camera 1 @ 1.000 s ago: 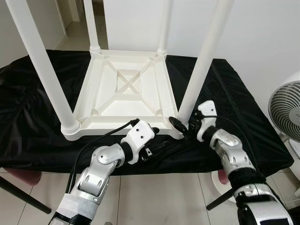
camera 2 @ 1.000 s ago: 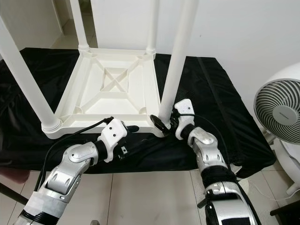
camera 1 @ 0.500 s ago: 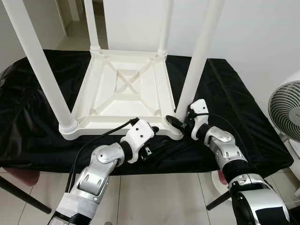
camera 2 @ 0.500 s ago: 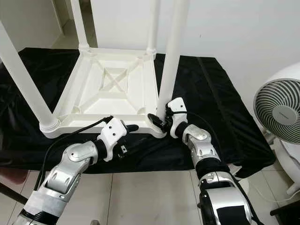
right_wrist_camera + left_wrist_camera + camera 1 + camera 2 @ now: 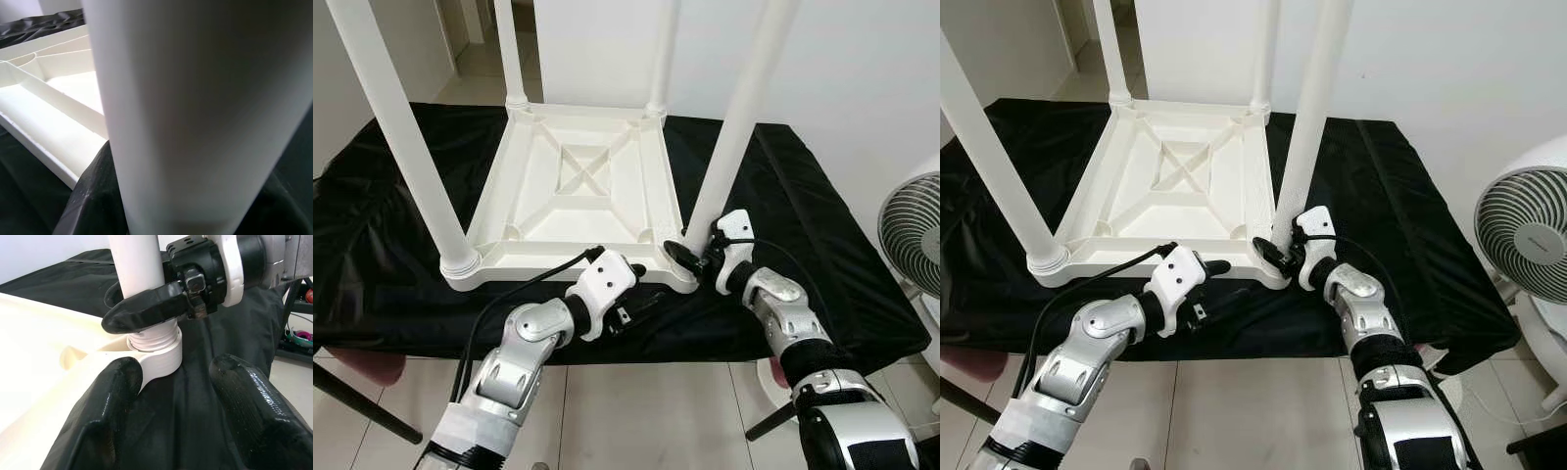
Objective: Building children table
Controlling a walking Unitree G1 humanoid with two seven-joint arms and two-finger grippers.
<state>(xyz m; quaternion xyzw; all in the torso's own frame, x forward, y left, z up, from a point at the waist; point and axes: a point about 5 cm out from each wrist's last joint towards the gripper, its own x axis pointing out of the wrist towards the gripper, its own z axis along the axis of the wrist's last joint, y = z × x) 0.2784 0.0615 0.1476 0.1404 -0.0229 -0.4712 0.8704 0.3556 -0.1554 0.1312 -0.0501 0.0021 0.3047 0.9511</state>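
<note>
Four legs (image 5: 740,117), one tabletop (image 5: 573,186)

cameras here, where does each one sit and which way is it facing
Left eye view: on the head, looking forward and down at the upturned white table on the black cloth; both silver arms show.
Right eye view: the same scene from the other eye, fan at the right.
Left wrist view: along the open left claw, facing the near right leg with the right claw clamped on it.
Right wrist view: right up against that leg, table underside beside it.
Shared: all four show that leg.
</note>
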